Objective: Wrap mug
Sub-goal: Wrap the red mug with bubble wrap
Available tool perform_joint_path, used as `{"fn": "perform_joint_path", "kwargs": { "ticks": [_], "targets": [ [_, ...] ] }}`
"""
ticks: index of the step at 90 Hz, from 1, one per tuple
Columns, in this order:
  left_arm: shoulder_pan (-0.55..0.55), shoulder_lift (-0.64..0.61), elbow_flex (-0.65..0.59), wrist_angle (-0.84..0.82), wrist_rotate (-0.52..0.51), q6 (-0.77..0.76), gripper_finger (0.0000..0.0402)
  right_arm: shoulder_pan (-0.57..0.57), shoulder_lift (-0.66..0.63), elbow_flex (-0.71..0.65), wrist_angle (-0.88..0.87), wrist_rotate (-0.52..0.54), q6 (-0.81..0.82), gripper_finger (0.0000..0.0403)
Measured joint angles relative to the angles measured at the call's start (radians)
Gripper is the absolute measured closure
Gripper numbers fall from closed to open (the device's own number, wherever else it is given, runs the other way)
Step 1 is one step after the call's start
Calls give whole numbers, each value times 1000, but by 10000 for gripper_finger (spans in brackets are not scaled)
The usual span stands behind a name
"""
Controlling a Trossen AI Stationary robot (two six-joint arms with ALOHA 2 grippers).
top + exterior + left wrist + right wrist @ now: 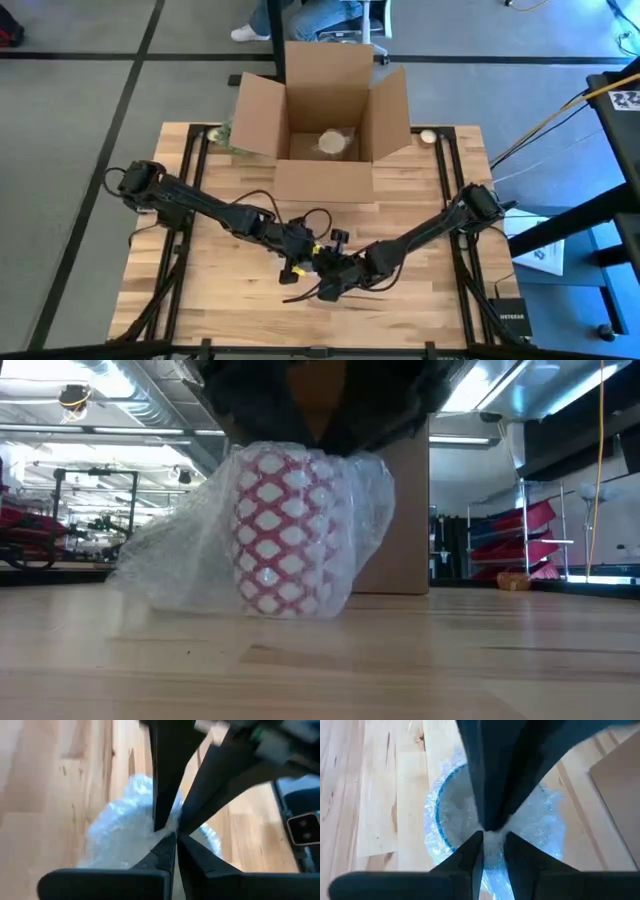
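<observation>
Both grippers, left gripper [297, 262] and right gripper [330, 270], are pinched shut on bubble wrap [170, 565] above the upright mug [290, 530], which stands just before the cardboard box [325, 110]. Tuck the wrap evenly into the mouth; avoid tipping the mug.

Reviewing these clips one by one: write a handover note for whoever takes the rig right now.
Left gripper: over the mug, fingers shut on the bubble wrap.
Right gripper: meets it from the other side, pinching wrap above the mug's mouth.
Mug: red-and-white, upright near the table's front centre, wrap around it, loose on one side.
Cardboard box: open at the back, a wrapped item inside.
Done: mug covered. Left: tuck the loose wrap; boxing probably follows.
</observation>
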Motion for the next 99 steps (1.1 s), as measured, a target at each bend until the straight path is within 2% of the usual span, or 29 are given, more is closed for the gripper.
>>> {"fn": "perform_joint_path", "kwargs": {
  "ticks": [13,69,99],
  "targets": [
    [3,-1,2,5,-17,7,401,0,0,-1,1,-3,-3,343],
    [28,172,-23,37,-15,20,401,0,-4,-1,34,6,-12,343],
    [29,124,-25,33,-16,33,401,1,-75,-6,2,-40,-42,339]
  ]
}}
